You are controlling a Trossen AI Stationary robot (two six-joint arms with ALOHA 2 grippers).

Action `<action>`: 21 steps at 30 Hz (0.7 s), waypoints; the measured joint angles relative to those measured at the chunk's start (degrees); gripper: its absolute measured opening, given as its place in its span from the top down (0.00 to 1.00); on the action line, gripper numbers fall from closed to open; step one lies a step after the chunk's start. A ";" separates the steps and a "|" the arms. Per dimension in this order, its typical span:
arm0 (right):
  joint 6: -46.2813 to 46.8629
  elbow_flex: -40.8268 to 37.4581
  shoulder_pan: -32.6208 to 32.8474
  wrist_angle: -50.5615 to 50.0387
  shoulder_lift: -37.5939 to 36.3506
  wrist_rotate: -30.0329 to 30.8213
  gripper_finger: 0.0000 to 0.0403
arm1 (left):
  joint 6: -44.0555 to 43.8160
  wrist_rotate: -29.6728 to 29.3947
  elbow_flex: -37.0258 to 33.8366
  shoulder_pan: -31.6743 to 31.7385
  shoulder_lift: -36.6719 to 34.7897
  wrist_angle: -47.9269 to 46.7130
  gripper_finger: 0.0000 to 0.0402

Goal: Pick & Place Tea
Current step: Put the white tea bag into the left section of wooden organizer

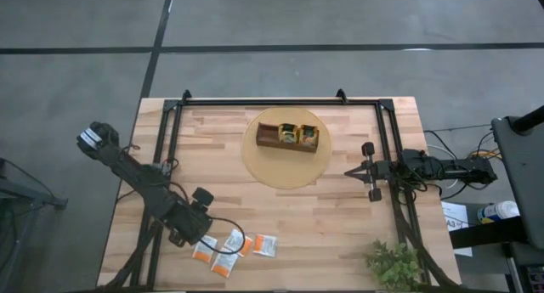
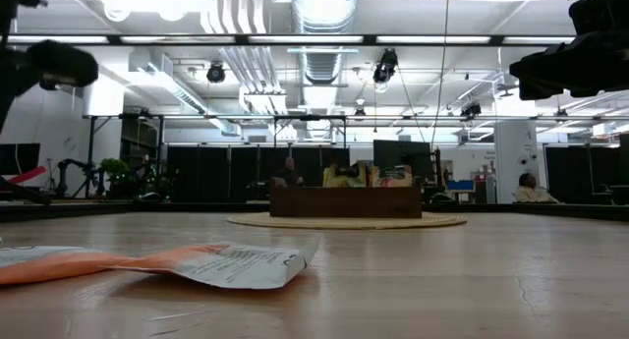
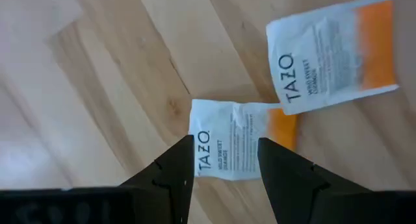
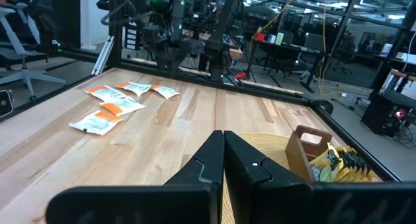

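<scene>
Five flat white-and-orange paper tea packets (image 1: pixel 231 247) lie loose on the wooden table (image 1: pixel 340 225). The left gripper (image 3: pixel 224 160), fingers parted and holding nothing, straddles one. The right gripper (image 4: pixel 223 146) is closed, empty.

The left pincer (image 1: pixel 201 234) covered all of the packet (image 1: pixel 204 248) beneath it in the high view, and whether its tips touched the paper could not be told. Beyond that pincer, a second packet (image 3: pixel 338 52) lay wholly within the wrist picture. Print on the packets in the wooden tray (image 1: pixel 289 137) was too small to read.
</scene>
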 joint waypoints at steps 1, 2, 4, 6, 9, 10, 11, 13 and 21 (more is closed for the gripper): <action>0.00 -0.01 0.00 0.00 0.01 0.00 0.98 | 0.88 0.08 -0.86 0.26 0.13 1.12 0.59; 0.00 -0.01 0.00 -0.02 0.00 0.00 0.98 | 1.51 0.10 -1.75 0.59 0.30 2.38 0.59; 0.00 0.00 0.00 -0.02 0.00 0.00 0.98 | 2.40 0.17 -3.44 1.23 0.66 4.68 0.59; 0.00 0.00 0.00 -0.02 0.00 0.00 0.98 | 3.20 0.17 -4.92 1.74 0.76 5.47 0.59; 0.00 0.00 0.00 -0.02 0.01 0.00 0.98 | 3.27 0.18 -6.36 2.06 0.70 5.94 0.59; 0.00 -0.01 0.00 0.00 0.00 0.00 0.98 | 3.25 0.19 -6.64 2.06 0.66 5.82 0.59; 0.00 0.00 -0.01 0.00 0.00 0.00 0.98 | 3.20 0.19 -6.80 2.07 0.60 5.73 0.59; 0.00 0.00 0.00 -0.02 -0.01 0.00 0.98 | 3.03 0.19 -7.06 2.07 0.44 6.33 0.59; 0.00 0.00 0.00 -0.01 0.01 0.00 0.98 | 2.12 -0.95 -9.19 2.18 0.38 9.31 0.59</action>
